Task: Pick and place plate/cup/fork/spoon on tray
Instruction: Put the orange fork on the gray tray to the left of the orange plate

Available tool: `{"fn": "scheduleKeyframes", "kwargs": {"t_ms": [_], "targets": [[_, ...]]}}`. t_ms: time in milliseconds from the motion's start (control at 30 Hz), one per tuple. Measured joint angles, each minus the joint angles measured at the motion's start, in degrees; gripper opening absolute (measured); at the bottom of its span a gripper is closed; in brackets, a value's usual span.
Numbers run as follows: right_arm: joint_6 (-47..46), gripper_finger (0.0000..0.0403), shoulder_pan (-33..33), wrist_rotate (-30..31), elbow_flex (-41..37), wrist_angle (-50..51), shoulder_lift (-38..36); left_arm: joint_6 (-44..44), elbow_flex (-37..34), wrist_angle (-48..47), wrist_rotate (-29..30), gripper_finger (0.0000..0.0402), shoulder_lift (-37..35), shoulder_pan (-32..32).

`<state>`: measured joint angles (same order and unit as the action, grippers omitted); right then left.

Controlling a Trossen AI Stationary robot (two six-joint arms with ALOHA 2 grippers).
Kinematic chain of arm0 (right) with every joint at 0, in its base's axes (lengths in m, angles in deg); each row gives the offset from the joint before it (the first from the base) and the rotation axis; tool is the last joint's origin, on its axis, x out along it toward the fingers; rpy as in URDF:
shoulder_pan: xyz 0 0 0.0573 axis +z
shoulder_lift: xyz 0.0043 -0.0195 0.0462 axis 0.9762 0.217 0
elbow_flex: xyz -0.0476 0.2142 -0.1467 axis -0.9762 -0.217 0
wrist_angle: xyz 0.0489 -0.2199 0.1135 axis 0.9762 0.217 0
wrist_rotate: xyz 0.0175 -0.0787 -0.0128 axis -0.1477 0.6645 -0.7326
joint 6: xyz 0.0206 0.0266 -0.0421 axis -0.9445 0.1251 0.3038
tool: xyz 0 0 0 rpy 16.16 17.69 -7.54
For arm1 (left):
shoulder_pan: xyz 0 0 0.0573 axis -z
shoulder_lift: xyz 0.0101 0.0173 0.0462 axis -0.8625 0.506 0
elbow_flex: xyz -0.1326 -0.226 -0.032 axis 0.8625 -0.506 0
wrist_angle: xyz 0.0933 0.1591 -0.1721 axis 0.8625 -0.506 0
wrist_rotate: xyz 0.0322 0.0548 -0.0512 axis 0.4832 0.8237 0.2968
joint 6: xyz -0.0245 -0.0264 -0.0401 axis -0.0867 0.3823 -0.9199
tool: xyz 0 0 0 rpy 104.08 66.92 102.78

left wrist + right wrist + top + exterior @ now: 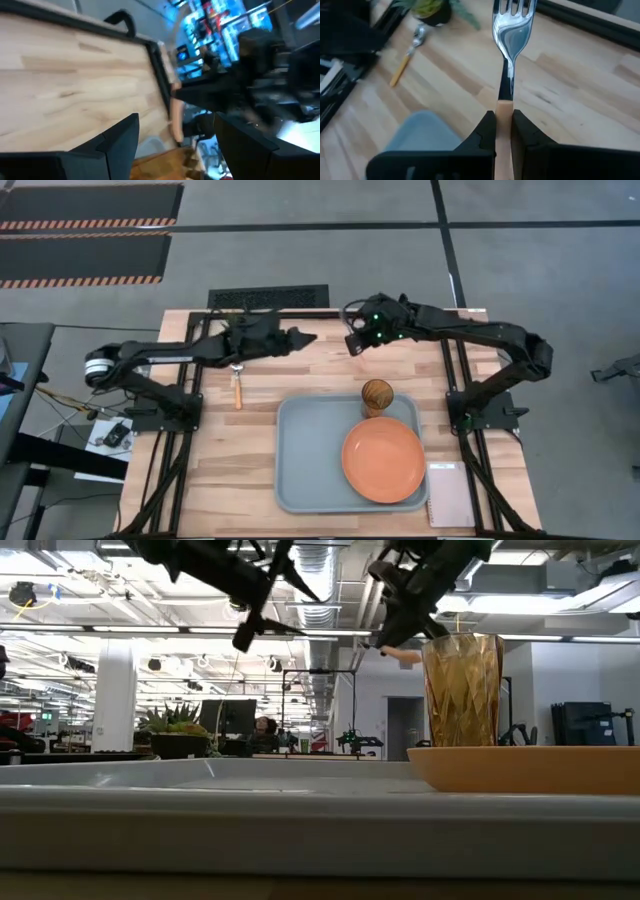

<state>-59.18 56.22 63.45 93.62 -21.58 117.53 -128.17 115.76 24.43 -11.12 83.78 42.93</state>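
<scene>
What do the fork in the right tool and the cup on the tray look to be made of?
Fork, held in the right tool: the tines and neck look like polished metal, mirror-bright with reflections; the orange handle is matte, possibly plastic or wood. Cup: translucent amber with faceted ribs that light passes through, likely glass or clear plastic. It stands on the tray.

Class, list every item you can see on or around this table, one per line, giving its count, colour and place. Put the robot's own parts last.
tray: 1, light blue-grey, on the wooden table
plate: 1, orange, on the tray's right side
cup: 1, amber-brown, upright on the tray beside the plate
fork: 1, silver tines, orange handle, held above the table
spoon: 1, orange handle, on the table left of the tray
plant: 1, green, near the spoon
notepad: 1, white, right of the tray
table: 1, light wood
left gripper: open, raised above the table
right gripper: shut on the fork
</scene>
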Motion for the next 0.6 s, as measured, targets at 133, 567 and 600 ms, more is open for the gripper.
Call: {"fn": "scheduleKeyframes", "kwargs": {"t_ms": [133,567,600], "targets": [[0.0,0.0028,1.7,0.2,0.0,-0.4,0.0,-1.5,0.0,2.9,-0.5,0.0242,3.9,0.0],[1.6,0.0029,2.5,0.4,0.0,-0.7,0.0,5.5,11.0,4.7,1.2,0.0242,10.7,-3.2],[1.6,0.0029,2.5,0.4,0.0,-0.8,0.0,6.0,12.2,3.7,0.8,0.0242,11.5,-3.4]]}}
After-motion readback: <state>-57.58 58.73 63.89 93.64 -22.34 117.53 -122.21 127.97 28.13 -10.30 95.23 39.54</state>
